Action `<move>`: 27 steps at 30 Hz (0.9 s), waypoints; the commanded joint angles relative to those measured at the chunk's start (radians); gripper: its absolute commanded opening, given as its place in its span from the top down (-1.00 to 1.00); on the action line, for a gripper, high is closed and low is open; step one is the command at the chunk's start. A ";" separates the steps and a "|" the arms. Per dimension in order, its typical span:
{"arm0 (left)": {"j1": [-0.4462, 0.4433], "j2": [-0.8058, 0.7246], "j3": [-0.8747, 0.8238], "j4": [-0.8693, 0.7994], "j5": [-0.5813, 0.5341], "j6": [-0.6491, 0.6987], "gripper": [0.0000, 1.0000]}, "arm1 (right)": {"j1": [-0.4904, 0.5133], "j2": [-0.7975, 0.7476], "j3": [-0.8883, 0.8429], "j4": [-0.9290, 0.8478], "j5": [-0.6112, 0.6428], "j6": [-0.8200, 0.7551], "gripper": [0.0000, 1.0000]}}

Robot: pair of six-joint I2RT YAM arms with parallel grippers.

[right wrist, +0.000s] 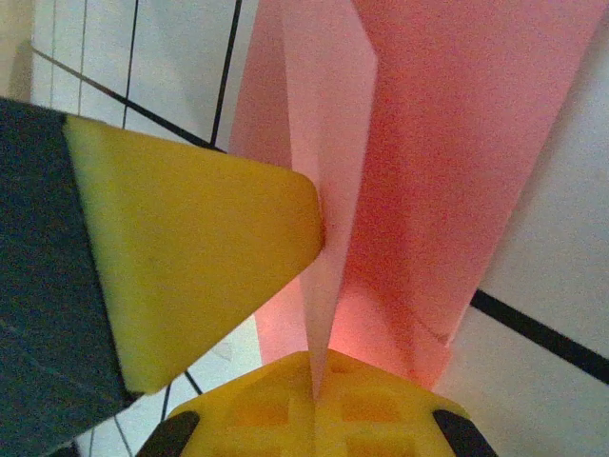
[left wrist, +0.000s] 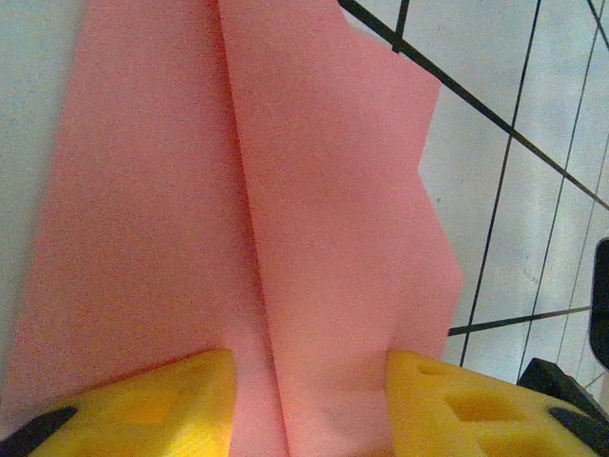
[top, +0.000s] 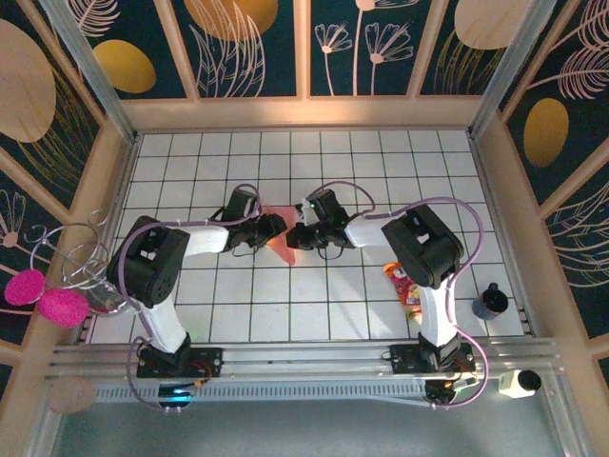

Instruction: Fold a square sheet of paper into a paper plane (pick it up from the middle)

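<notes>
Folding under way at the middle of the table (top: 381, 171): pink paper (top: 279, 244), creased lengthwise, sits between the arms, right gripper (right wrist: 319, 297) clamped on its raised centre fold, left gripper (left wrist: 309, 392) open astride it; next probably calls for flattening a wing squarely.

Bright and even from above, barely any shadows, going soft and blurry up close, glowing warm through the paper plane (right wrist: 419, 190).
</notes>
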 commanded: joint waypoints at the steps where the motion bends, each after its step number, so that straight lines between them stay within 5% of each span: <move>1: 0.004 -0.026 0.031 -0.167 -0.077 0.037 0.02 | -0.013 0.003 -0.038 0.049 -0.071 0.016 1.00; 9: 0.020 -0.178 0.027 -0.131 -0.138 0.046 -0.07 | -0.039 -0.002 -0.074 0.083 -0.128 0.034 1.00; 18: 0.024 -0.151 -0.100 0.202 0.142 -0.053 0.35 | -0.050 0.014 -0.084 0.117 -0.176 0.061 1.00; 27: 0.022 -0.088 -0.112 0.177 0.163 -0.057 0.39 | -0.051 0.009 -0.080 0.092 -0.169 0.048 0.87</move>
